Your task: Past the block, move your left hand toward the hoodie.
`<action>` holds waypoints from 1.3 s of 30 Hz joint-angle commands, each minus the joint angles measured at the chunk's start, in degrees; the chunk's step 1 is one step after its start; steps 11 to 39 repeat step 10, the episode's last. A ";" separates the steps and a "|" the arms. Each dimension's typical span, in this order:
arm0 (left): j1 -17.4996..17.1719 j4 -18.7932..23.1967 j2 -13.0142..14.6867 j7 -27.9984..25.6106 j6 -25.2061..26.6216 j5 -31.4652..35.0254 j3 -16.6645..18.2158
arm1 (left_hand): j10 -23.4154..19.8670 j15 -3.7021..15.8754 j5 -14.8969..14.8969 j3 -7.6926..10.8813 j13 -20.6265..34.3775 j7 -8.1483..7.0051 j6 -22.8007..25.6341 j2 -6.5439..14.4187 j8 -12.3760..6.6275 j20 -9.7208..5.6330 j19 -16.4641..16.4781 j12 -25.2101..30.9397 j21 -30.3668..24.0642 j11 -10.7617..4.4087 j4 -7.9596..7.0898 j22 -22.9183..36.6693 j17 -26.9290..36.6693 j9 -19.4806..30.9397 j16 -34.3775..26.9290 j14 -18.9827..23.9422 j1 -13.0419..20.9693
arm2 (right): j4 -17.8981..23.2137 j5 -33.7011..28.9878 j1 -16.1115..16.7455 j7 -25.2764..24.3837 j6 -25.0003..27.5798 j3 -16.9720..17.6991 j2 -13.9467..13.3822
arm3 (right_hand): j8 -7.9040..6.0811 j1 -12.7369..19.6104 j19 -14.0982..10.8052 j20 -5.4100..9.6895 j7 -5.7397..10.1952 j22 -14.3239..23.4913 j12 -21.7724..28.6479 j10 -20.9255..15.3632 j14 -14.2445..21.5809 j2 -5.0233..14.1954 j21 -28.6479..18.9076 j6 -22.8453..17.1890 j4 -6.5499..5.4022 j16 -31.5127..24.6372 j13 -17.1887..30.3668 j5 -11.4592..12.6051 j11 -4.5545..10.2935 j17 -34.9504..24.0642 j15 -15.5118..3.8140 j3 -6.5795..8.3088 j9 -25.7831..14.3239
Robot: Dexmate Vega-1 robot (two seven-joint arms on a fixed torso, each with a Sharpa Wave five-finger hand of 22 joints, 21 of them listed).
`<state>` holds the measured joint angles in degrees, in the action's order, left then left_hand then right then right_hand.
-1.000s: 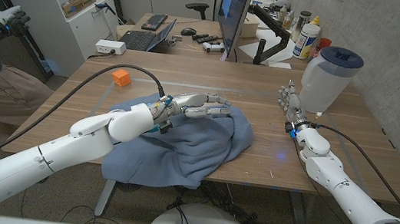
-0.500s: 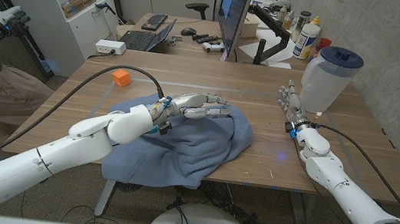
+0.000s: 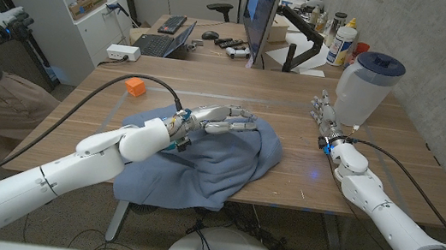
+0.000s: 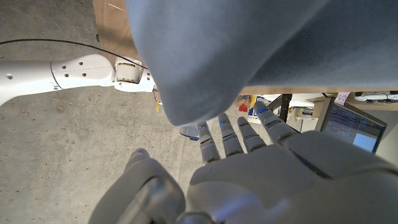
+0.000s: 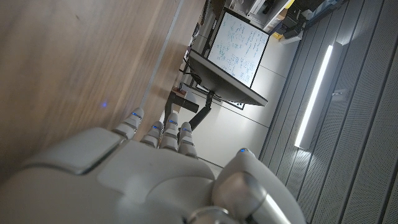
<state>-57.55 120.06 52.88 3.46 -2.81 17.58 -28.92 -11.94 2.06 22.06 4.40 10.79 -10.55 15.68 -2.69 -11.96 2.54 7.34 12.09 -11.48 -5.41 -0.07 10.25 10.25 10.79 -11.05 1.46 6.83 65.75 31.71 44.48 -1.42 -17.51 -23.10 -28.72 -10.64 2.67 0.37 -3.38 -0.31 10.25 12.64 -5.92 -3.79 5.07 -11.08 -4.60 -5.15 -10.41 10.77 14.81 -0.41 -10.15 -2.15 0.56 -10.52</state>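
**Blue hoodie w/ left hand over it, block off to the side**

Wood table [image 3: 236, 88] is the biggest thing here, w/ a crumpled blue hoodie [image 3: 218, 163] spread across the near-middle, one edge hanging toward the front. Left hand [image 3: 222, 119] is over the hoodie's far part, fingers stretched out and apart, holding nothing; can't tell if it's actually touching the cloth. Wrist cam shows the same fingers [image 4: 239, 134] reaching along above the blue fabric [image 4: 249, 43]. Clear pitcher w/ blue lid [image 3: 364, 87] sits at the right, and the right hand [image 3: 324, 114] is just beside it, fingers up, nothing held. Small orange block [image 3: 133, 86] sits well apart from the hoodie, back-left.
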 commanded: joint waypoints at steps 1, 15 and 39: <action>-0.58 0.26 -0.12 -0.31 0.38 0.23 -0.04 | -0.35 2.15 0.29 0.20 0.18 0.03 0.24 -0.08 0.08 -0.36 0.21 -0.08 -0.15 0.17 0.21 0.21 0.17 0.13 0.20 -0.35 0.53 | -0.02 0.01 -0.02 0.16 -0.11 -0.01 -0.02 | -0.28 -0.05 0.13 0.06 -0.06 0.26 0.04 0.13 -0.44 1.11 -0.34 0.37 -0.52 -0.06 0.18 0.24 -0.15 -0.14 -0.17 -0.05 -0.11; -0.82 0.56 -0.06 -0.71 0.32 0.75 0.04 | -0.39 2.12 0.39 0.17 0.19 0.03 0.34 -0.03 0.10 -0.30 0.21 -0.09 -0.13 0.34 0.28 0.20 0.17 0.13 0.17 -0.29 0.56 | 0.08 -0.03 0.10 0.18 -0.37 0.05 -0.10 | -0.30 -0.05 0.13 0.06 -0.04 0.26 0.06 0.12 -0.43 1.12 -0.35 0.34 -0.53 -0.07 0.18 0.23 -0.19 -0.14 -0.15 -0.04 -0.11; -0.82 0.56 -0.06 -0.71 0.32 0.75 0.04 | -0.39 2.12 0.39 0.17 0.19 0.03 0.34 -0.03 0.10 -0.30 0.21 -0.09 -0.13 0.34 0.28 0.20 0.17 0.13 0.17 -0.29 0.56 | 0.08 -0.03 0.10 0.18 -0.37 0.05 -0.10 | -0.30 -0.05 0.13 0.06 -0.04 0.26 0.06 0.12 -0.43 1.12 -0.35 0.34 -0.53 -0.07 0.18 0.23 -0.19 -0.14 -0.15 -0.04 -0.11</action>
